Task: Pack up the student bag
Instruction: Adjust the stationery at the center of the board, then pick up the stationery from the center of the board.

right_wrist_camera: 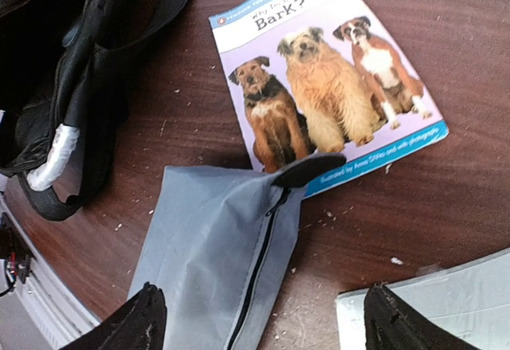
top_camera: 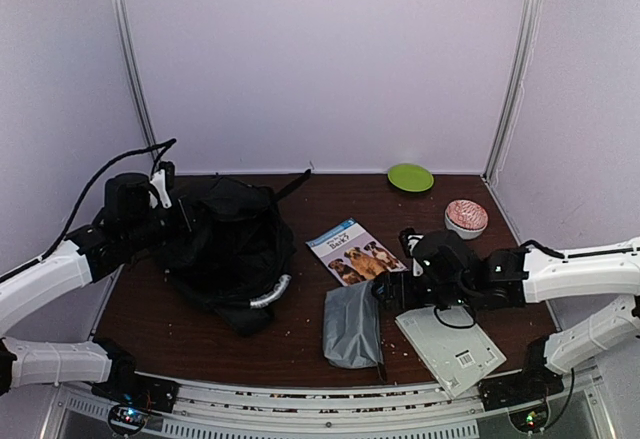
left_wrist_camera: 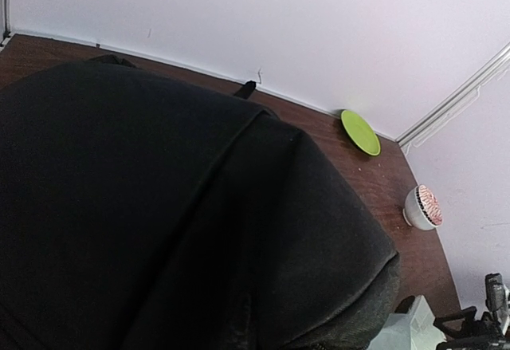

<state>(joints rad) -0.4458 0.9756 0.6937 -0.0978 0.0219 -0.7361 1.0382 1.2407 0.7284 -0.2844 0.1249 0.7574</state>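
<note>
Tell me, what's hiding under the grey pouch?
The grey pouch lays its black tab over the bottom edge of the dog book; the rest lies on the table. Anything else underneath is covered.

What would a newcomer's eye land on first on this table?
Probably the big black soft fabric backpack, slumped on the left of the dark wooden table. Next, the thin paperback book with three dogs on its cover, mid-table beside a flat grey zip pouch. A round lime-green plate glows by the back wall.
</note>
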